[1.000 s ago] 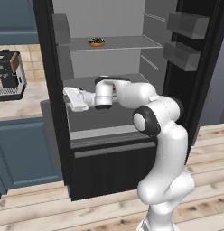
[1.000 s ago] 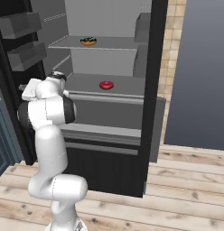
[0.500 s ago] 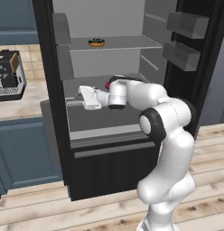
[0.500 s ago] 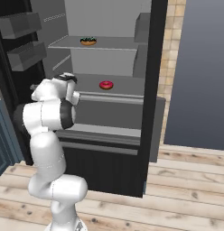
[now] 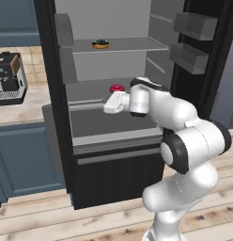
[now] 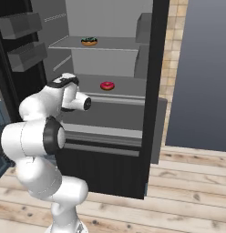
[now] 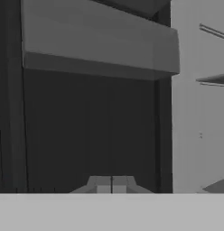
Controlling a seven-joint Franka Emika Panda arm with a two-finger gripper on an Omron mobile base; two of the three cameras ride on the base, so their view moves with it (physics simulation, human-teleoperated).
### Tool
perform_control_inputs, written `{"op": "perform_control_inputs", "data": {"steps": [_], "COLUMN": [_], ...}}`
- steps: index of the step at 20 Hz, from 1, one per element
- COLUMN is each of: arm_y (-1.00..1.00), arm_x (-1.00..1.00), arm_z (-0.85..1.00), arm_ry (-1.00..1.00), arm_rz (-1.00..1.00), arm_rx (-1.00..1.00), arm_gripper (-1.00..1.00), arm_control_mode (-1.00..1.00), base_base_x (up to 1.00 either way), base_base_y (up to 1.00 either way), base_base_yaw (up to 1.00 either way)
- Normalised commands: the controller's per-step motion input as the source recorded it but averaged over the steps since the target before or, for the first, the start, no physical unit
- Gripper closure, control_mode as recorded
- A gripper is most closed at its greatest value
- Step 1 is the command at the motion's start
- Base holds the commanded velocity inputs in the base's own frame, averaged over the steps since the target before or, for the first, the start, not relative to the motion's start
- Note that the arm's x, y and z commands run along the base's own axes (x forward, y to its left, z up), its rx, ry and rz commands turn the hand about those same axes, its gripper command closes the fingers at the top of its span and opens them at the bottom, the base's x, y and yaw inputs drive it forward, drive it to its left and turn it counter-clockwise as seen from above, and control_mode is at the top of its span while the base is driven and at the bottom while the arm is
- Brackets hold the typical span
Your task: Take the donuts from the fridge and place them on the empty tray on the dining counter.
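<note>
Pink-iced donut (image 5: 117, 88): glossy ring, flat on the fridge's middle grey shelf (image 5: 95, 92), just beyond the hand.
Chocolate donut (image 5: 100, 44): tan ring with dark icing, on the upper shelf (image 6: 105, 43), above and farther back.
Fridge (image 6: 153, 68): black casing, doors open, smooth grey shelved interior; grey bins on the door (image 5: 196, 26).
Arm: white, dark joints, elbow bent, forearm reaching level into the fridge over the lower shelf.
Gripper (image 5: 109, 104): finger tips (image 7: 105, 184) together, holding nothing (hand view faces a grey door bin); pointing left, near and just left of the pink donut, not touching it.
</note>
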Motion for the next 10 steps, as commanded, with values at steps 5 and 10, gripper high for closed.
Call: {"op": "perform_control_inputs", "data": {"steps": [5,10], "arm_y": [-0.71,-0.81], "arm_x": [0.04,-0.03], "arm_z": [0.43,0.69], "arm_ry": [0.42,0.54], "arm_rz": [-0.62,-0.46], "arm_rx": [-0.22,-0.04], "arm_gripper": [1.00,1.00], "arm_control_mode": [-1.00,-1.00], "base_base_x": [0.00,0.00], "base_base_y": [0.00,0.00], "base_base_yaw": [0.00,0.00]}}
